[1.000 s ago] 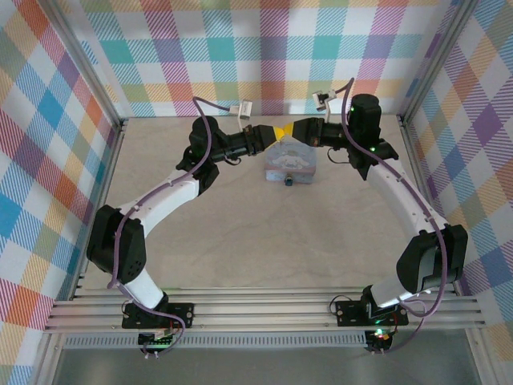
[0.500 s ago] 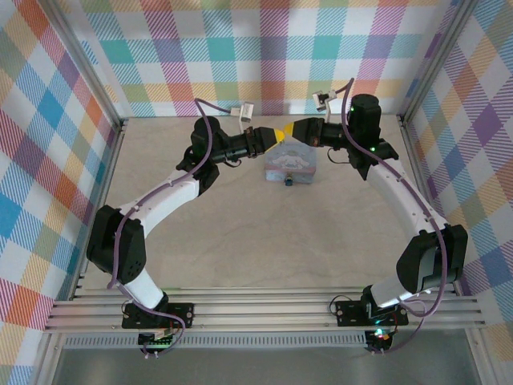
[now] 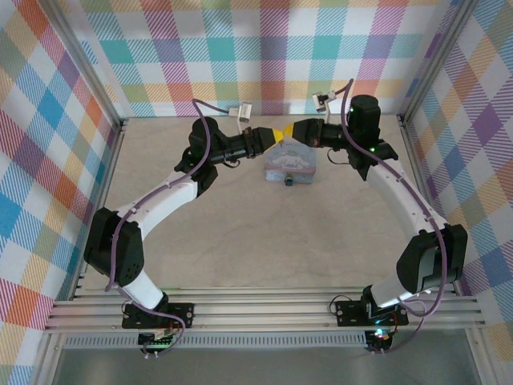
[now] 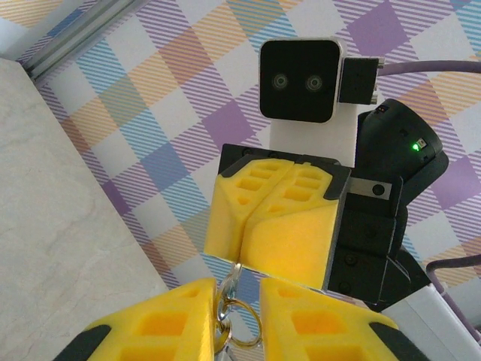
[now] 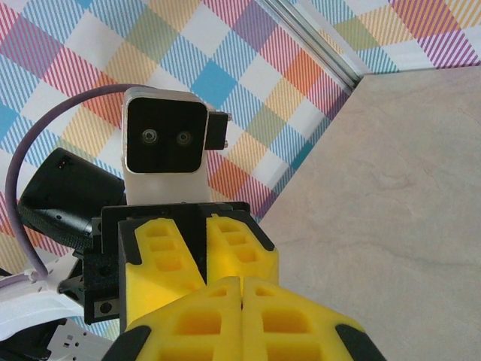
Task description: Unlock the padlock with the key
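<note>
Back wall [image 3: 264,64] close beyond both tips; open table [image 3: 240,233] below. Left gripper [image 4: 239,301] narrow, pads still apart around the key [image 4: 231,282] held by the right. Right gripper [image 4: 255,233] closed tight, tip-to-tip opposite. Padlock [image 3: 287,181] below both, at tin [image 3: 290,163] front.

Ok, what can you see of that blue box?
The tin is pale blue and boxy, with a white cartoon print on top; it looks like metal. It lies flat on the table, far side, about the middle. A tiny dark padlock sits at its near edge. The left gripper and right gripper meet tip to tip over its far edge; whether they touch it I cannot tell.
</note>
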`<state>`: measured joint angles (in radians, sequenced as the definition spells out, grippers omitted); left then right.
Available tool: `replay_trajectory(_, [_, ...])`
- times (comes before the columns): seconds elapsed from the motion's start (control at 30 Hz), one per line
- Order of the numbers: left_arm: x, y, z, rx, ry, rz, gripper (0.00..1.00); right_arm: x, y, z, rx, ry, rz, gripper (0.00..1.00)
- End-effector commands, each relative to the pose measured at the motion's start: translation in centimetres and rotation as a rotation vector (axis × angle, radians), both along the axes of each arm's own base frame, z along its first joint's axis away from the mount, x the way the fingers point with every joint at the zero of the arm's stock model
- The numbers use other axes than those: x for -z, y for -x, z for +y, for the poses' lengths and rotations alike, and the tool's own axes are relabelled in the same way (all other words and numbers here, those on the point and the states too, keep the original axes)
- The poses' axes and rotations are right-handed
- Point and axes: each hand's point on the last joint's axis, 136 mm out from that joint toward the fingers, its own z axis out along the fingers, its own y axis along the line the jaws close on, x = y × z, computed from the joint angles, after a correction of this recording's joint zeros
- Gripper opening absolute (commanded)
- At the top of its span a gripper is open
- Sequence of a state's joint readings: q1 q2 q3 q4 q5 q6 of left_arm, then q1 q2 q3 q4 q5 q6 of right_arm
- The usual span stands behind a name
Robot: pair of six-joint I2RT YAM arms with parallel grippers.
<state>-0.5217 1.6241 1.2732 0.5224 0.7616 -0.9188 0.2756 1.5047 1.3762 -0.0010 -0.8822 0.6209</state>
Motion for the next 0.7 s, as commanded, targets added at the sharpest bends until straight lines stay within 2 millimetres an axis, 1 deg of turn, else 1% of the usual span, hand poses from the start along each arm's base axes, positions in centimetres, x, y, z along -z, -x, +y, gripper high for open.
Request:
replay_trajectory(0.0, [-1.7, 1.3, 0.4, 0.003, 0.015, -0.059, 0.17, -0.4, 0.9, 0.1, -0.025, -0.005, -0.019, 0.0])
replay_trajectory(0.07, [-1.7, 1.4, 0.4, 0.003, 0.016, -0.059, 0.1, -0.4, 0.9, 0.1, -0.024, -0.005, -0.018, 0.0])
replay_trajectory(0.17, [-1.7, 1.5, 0.5, 0.003, 0.016, -0.06, 0.03, -0.7, 1.0, 0.2, -0.028, -0.01, -0.02, 0.0])
replay_trajectory(0.27, [-1.6, 1.6, 0.6, 0.0, 0.016, -0.061, 0.0, -0.7, 1.2, 0.3, -0.036, -0.012, -0.018, 0.0])
replay_trajectory(0.4, [-1.4, 1.7, 0.8, -0.007, 0.009, -0.066, 0.0, -0.6, 1.3, 0.4, -0.041, -0.012, -0.006, 0.0])
replay_trajectory(0.43, [-1.4, 1.8, 0.9, -0.011, 0.002, -0.071, 0.0, -0.5, 1.3, 0.4, -0.037, -0.01, 0.001, 0.03])
replay_trajectory(0.47, [-0.9, 1.8, 0.9, -0.016, -0.018, -0.065, 0.0, -0.3, 1.2, 0.3, -0.029, -0.006, 0.008, 0.11])
replay_trajectory(0.5, [-0.6, 1.8, 1.1, -0.027, -0.039, -0.065, 0.0, 0.1, 1.1, 0.2, -0.013, 0.004, 0.022, 0.23])
replay_trajectory(0.53, [0.0, 1.7, 1.3, -0.04, -0.068, -0.054, 0.0, 0.5, 0.9, 0.0, 0.009, 0.016, 0.037, 0.33])
replay_trajectory(0.63, [2.5, 1.7, 2.4, -0.092, -0.176, -0.021, 0.0, 2.8, -0.1, -0.7, 0.09, 0.075, 0.116, 0.54])
replay_trajectory(0.67, [3.6, 1.7, 3.0, -0.116, -0.207, -0.003, 0.0, 3.9, -0.3, -0.9, 0.113, 0.105, 0.148, 0.58])
